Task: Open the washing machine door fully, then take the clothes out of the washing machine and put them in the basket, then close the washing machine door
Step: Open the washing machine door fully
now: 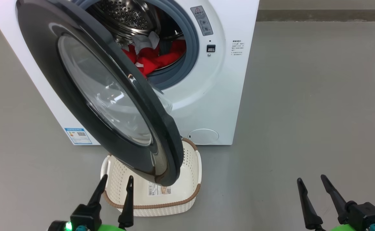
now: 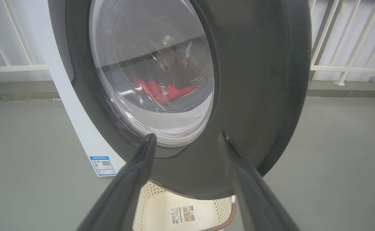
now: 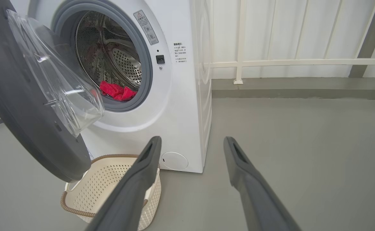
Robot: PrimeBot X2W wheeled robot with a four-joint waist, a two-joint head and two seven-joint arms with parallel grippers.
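**Fingers (image 1: pixel 127 200) standing wide apart on both arms, the left arm lying nearer the job**

At lower left in the head view, the left gripper (image 1: pixel 117 177) is holding its two long dark fingers apart, gripping nothing. Directly ahead of and above them, the large round washing machine door (image 1: pixel 100 93), a glossy black rim around a bulging clear glass centre, is hanging partly open with its outer face turned toward this gripper. Its hinge side is lying to the left, so its free edge is pointing down and to the right, just right of this gripper. Beneath that edge, the small cream-white perforated plastic basket (image 1: pixel 161 205) with a brown woven-look rim is sitting on the grey floor (image 1: pixel 302 112), close in front of the white boxy front-loading washing machine (image 1: pixel 213 96). Inside the steel drum (image 1: pixel 126 16), the bright red and white cloth clothes (image 1: pixel 152 61) are lying heaped. Far right, well apart from the door, the right gripper (image 1: pixel 311 178) is likewise standing open and empty. The left arm is judged the nearer one. Swinging the door wider is probably calling for a reach round the free edge to its inner side.
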